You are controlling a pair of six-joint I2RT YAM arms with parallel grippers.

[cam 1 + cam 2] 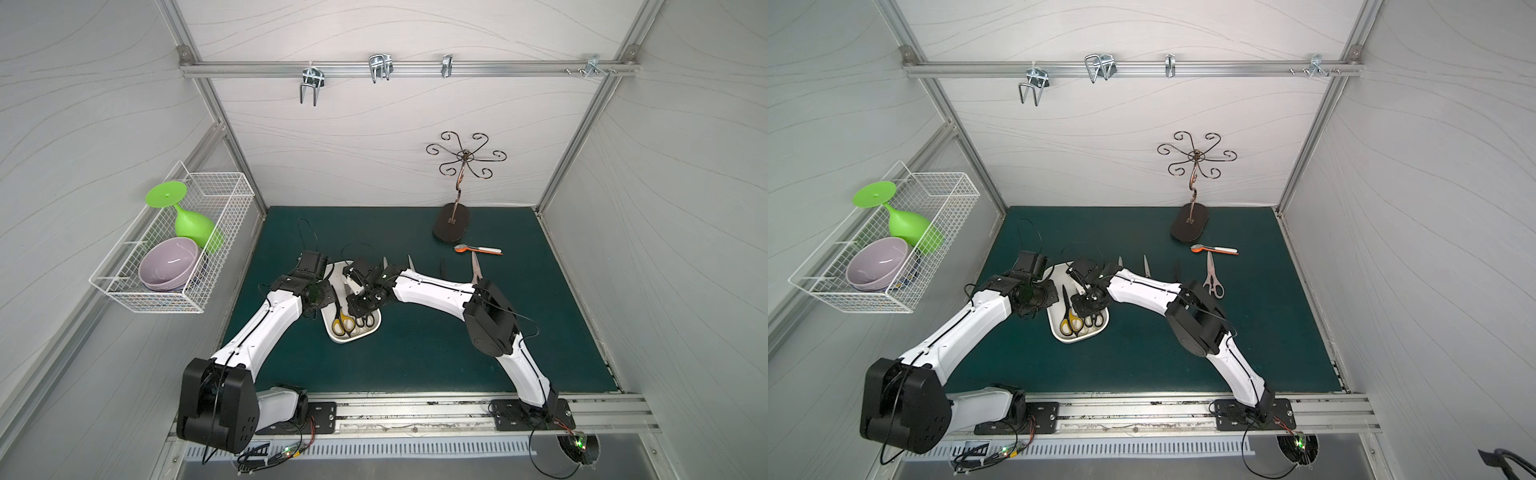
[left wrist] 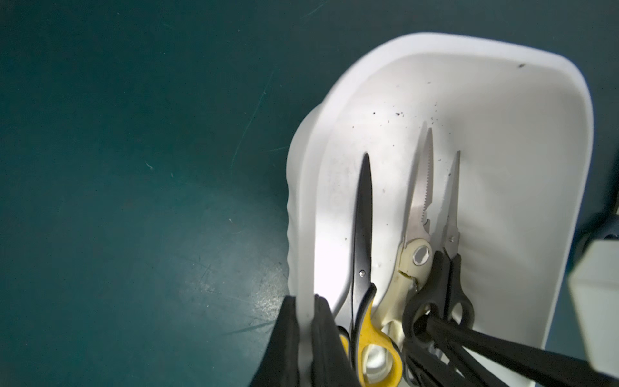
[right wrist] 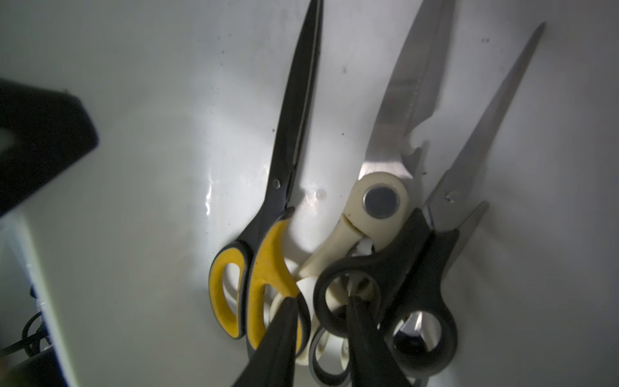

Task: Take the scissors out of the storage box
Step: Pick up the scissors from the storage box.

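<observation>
The white storage box (image 1: pixel 348 340) (image 1: pixel 1073 338) sits on the left part of the mat. Inside lie yellow-black scissors (image 3: pixel 284 167) (image 2: pixel 363 234), cream shears (image 3: pixel 378 201) (image 2: pixel 413 254) and black-handled scissors (image 3: pixel 418 261) (image 2: pixel 449 268), with their handles bunched together. My left gripper (image 2: pixel 305 301) (image 1: pixel 327 298) is shut on the box's side wall (image 2: pixel 303 234). My right gripper (image 3: pixel 321 301) (image 1: pixel 360 316) reaches down into the handles. One finger (image 3: pixel 361 328) stands inside a black loop, the other (image 3: pixel 284 328) beside the yellow handle. Whether it is pinching is unclear.
More scissors lie on the green mat behind my right arm, a steel pair (image 1: pixel 478 270) (image 1: pixel 1212 278) in plain sight and other blades (image 1: pixel 411 264) partly hidden. Farther back are an orange-and-white spoon (image 1: pixel 478 249) and a metal hook stand (image 1: pixel 453 224). A wire basket (image 1: pixel 174 257) hangs on the left wall.
</observation>
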